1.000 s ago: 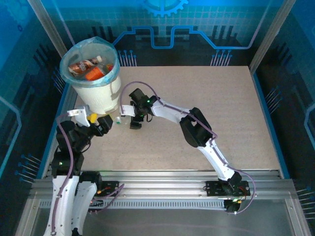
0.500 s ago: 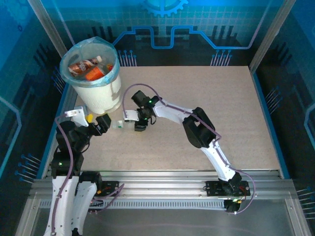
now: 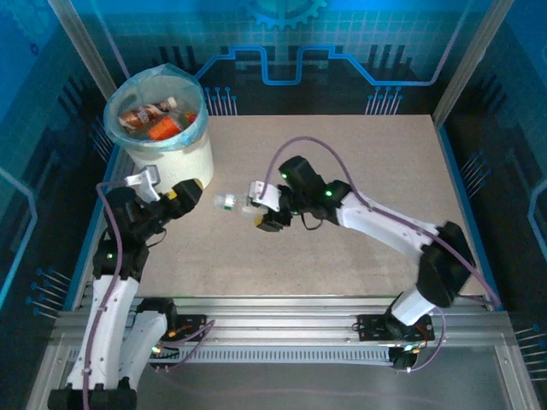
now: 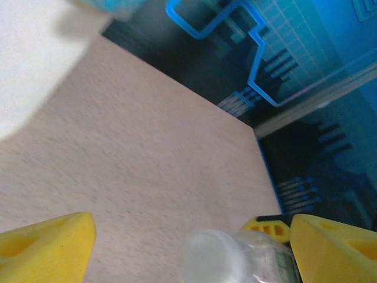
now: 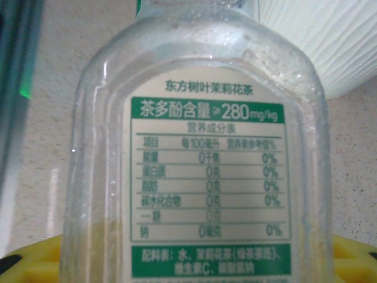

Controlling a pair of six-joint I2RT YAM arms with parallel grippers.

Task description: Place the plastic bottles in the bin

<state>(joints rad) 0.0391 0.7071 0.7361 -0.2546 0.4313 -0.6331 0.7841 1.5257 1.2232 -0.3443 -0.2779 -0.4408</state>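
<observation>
Two right fingers (image 5: 23, 262), yellow-padded, clenched on the held bottle (image 5: 194, 118), one pad each side of its lower body. Bottle clear, white-and-green printed label facing the right wrist camera, neck pointing away toward the bin (image 5: 330, 47), whose ribbed white wall shows just past the bottle's shoulder.

Top view: right fingers (image 3: 266, 223) grip the bottle (image 3: 227, 202) lying sideways, white cap end to the left, over the speckled bench (image 3: 359, 162); lifted, not resting. Left fingers (image 3: 190, 193) released, spread wide, aimed at the cap, near it but with a gap.

Left wrist view: left fingers (image 4: 47, 247) at both lower corners, cap (image 4: 215, 259) low between them, nearer the one on the view's right. Contact there: cannot tell.

Bin (image 3: 171, 166) stands at the far left corner of the bench, just beyond the left fingers, blue bag (image 3: 111, 109) over its rim. Inside: a red-labelled bottle (image 3: 142, 114) and an orange one (image 3: 164, 128). Held bottle is outside the bin, near its front right side.
</observation>
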